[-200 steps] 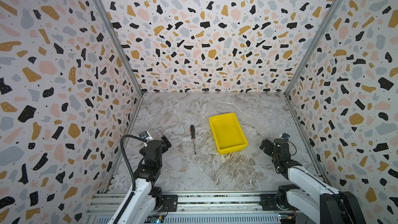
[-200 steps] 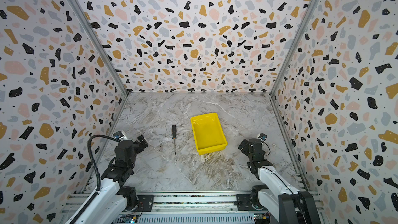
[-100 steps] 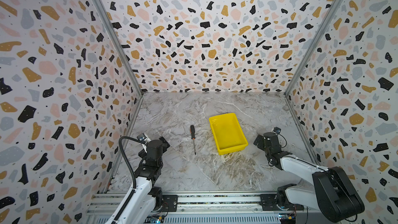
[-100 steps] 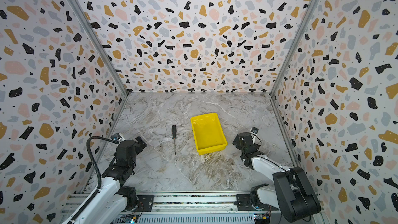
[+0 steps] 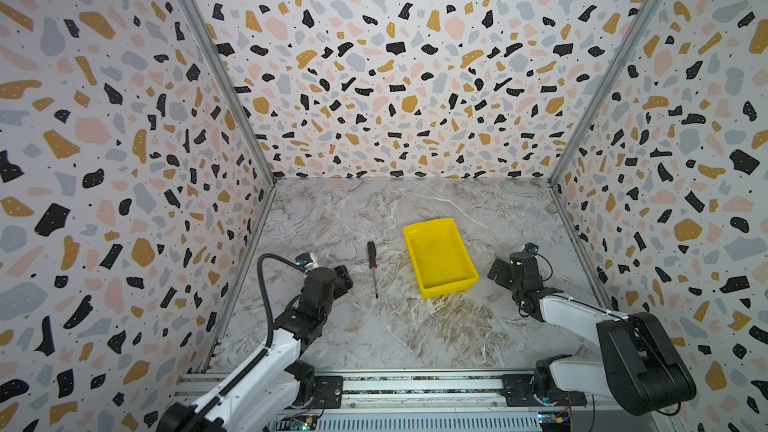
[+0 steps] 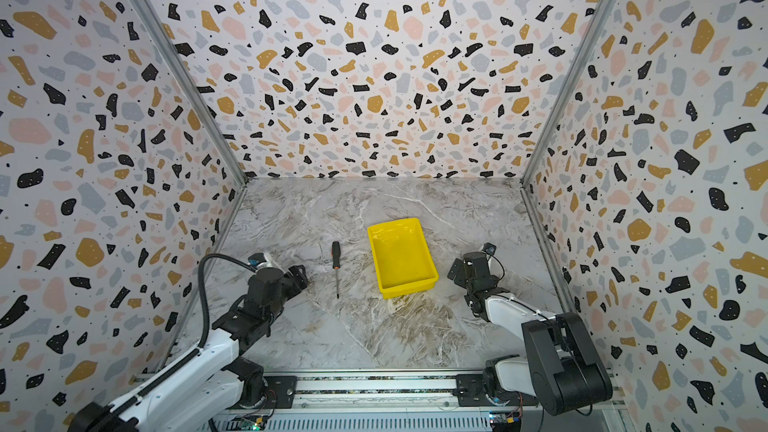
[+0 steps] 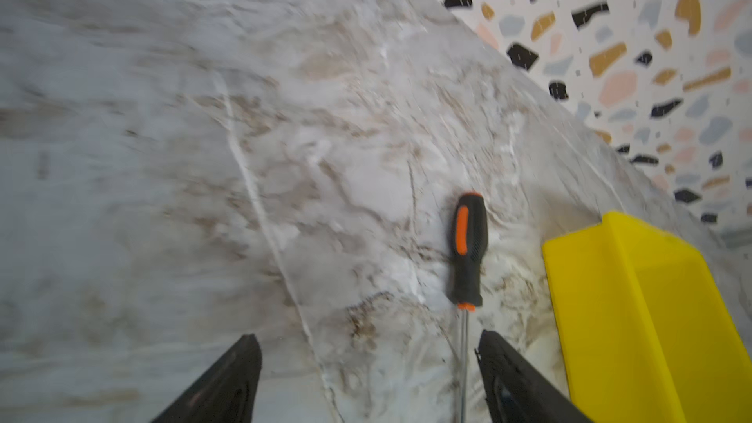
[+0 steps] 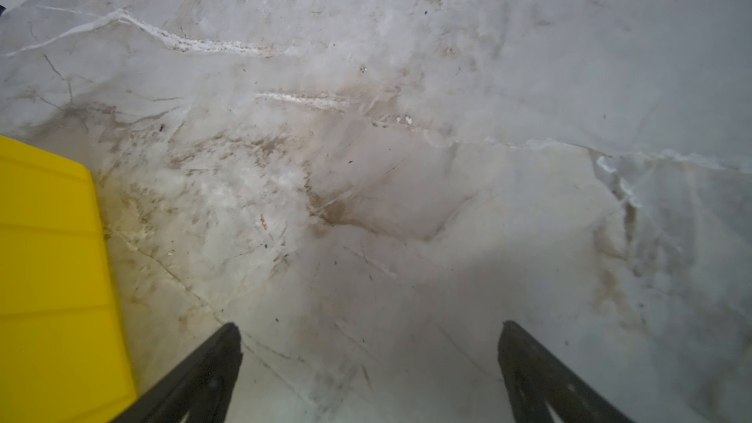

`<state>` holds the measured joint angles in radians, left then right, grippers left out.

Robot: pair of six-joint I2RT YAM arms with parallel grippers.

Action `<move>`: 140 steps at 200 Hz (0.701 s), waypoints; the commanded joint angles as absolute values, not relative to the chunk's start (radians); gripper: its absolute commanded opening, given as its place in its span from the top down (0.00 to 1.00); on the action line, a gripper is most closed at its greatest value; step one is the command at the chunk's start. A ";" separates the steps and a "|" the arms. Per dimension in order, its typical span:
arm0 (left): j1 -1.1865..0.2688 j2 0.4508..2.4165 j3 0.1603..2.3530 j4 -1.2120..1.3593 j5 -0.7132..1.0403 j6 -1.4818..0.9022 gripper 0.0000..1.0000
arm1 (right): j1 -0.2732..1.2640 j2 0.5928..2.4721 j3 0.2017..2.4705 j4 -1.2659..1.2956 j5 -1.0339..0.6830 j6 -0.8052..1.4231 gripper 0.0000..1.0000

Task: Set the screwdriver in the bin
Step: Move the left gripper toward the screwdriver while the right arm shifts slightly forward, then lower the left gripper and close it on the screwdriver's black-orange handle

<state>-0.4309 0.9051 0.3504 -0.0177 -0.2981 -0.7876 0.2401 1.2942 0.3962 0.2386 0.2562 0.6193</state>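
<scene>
Just right of the left gripper (image 5: 345, 278), jaws spread and empty, the screwdriver (image 5: 372, 268) lies flat on the table (image 5: 415, 326), handle far, tip near, left of the bin (image 5: 440, 259); the right gripper (image 5: 498, 274), likewise spread and empty, sits just right of the bin

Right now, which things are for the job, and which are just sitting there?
For the job: screwdriver, yellow bin.
Just there: marble table, speckled walls, metal rail in front.
</scene>
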 commanded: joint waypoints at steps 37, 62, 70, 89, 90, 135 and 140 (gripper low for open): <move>-0.507 1.120 0.485 0.036 -0.301 -0.732 0.22 | 0.239 1.285 0.413 0.226 0.247 0.607 0.00; -0.512 1.185 0.524 0.053 -0.271 -0.722 0.22 | 0.239 1.285 0.412 0.226 0.247 0.607 0.00; -0.514 1.209 0.543 0.051 -0.260 -0.717 0.22 | 0.239 1.285 0.412 0.227 0.247 0.607 0.00; -0.517 1.267 0.586 0.037 -0.246 -0.705 0.22 | 0.239 1.290 0.415 0.225 0.247 0.609 0.01; -0.518 1.270 0.589 0.036 -0.245 -0.705 0.22 | 0.239 1.289 0.416 0.225 0.247 0.609 0.01; -0.522 1.404 0.658 0.032 -0.230 -0.671 0.23 | 0.239 1.284 0.411 0.226 0.250 0.614 0.02; -0.522 1.420 0.666 0.032 -0.224 -0.668 0.23 | 0.239 1.284 0.410 0.226 0.250 0.615 0.02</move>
